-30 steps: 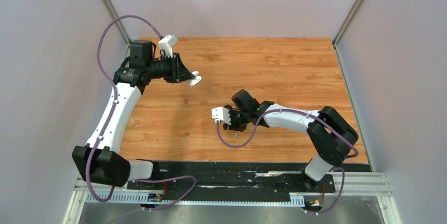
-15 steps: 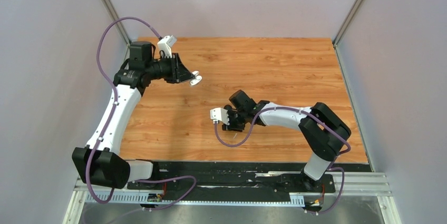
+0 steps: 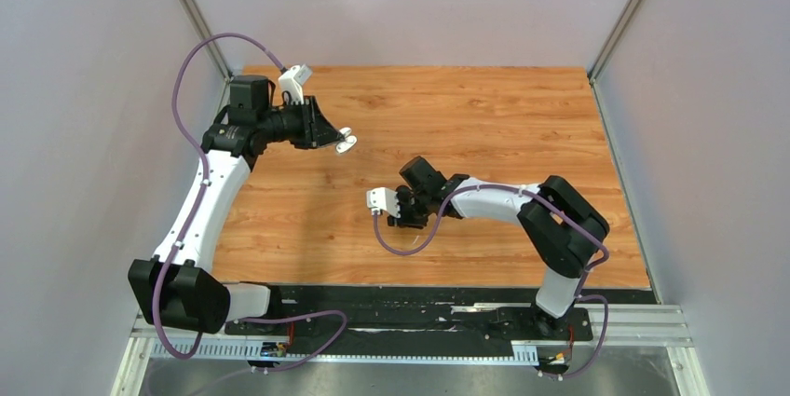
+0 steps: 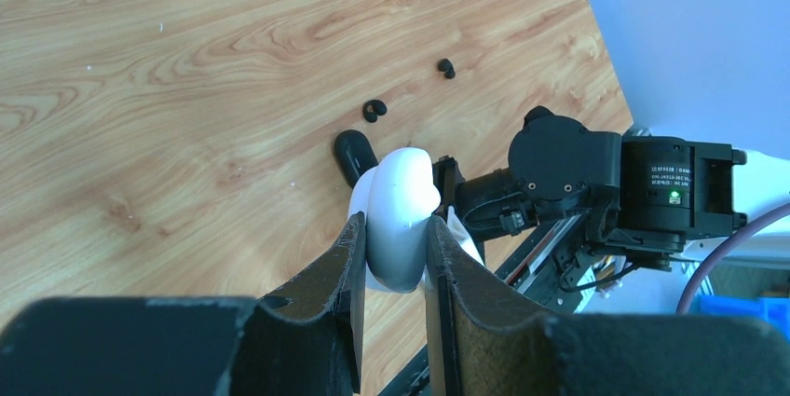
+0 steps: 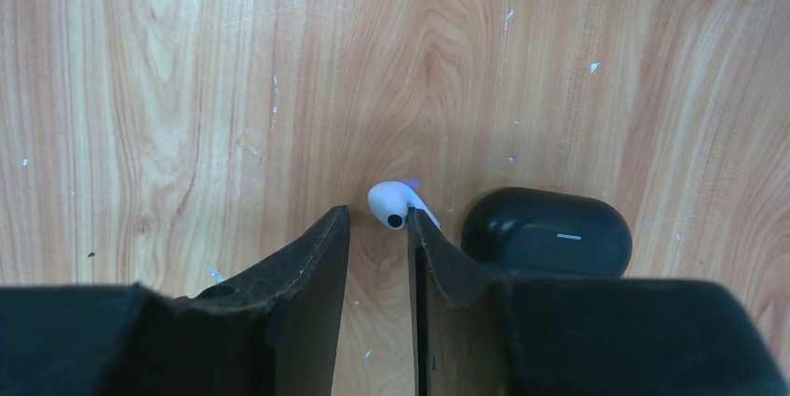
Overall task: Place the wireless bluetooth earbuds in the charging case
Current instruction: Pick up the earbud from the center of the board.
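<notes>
From above, the left gripper [image 3: 335, 137] holds a white glossy rounded charging case [image 3: 347, 142] over the wooden table [image 3: 522, 116], well apart from the low right arm [image 3: 494, 198]. In the left wrist view its jaws are clamped on this case, and its contents I cannot tell. Two tiny black roundish earbuds [image 4: 374, 109] [image 4: 447, 68] and a black rounded case [image 4: 353, 154] lie beyond. In the right wrist view the right gripper [image 5: 377, 221] has its jaws apart over bare wood. A small white short-stemmed earbud [image 5: 393, 204] lies just ahead of the tips, with its stem slanting toward the closed black case.

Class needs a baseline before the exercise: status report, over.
Left end effector shut on white case. Right end effector open at white earbud. Black case beside it.
</notes>
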